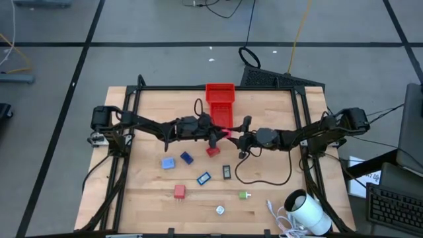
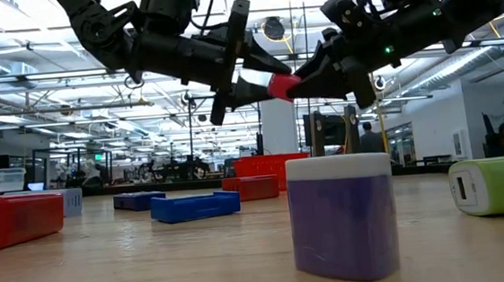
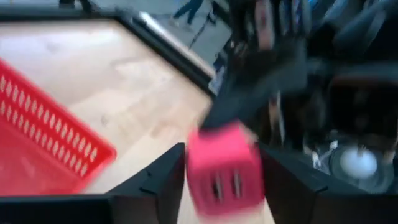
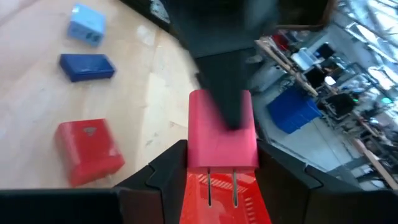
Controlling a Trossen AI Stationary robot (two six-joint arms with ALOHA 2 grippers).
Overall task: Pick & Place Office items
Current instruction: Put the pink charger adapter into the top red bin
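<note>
Wooden table (image 1: pixel 145 198) — no legible labels

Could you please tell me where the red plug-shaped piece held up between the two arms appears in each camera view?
High view: red plug piece at mid-table, between both tools.
Low view: in the air, upper middle.
Left wrist view: lower middle, between dark fingers.
Right wrist view: centre, prongs visible.
Shared landmark: red tray, directly beside or behind it.

the surface (image 1: pixel 145 192) is light wood, smooth with a soft shine. the red tray (image 1: pixel 220 99) is shiny plastic with little holes. the pink-red plug block (image 4: pixel 221 140) is smooth plastic with metal pins.
</note>
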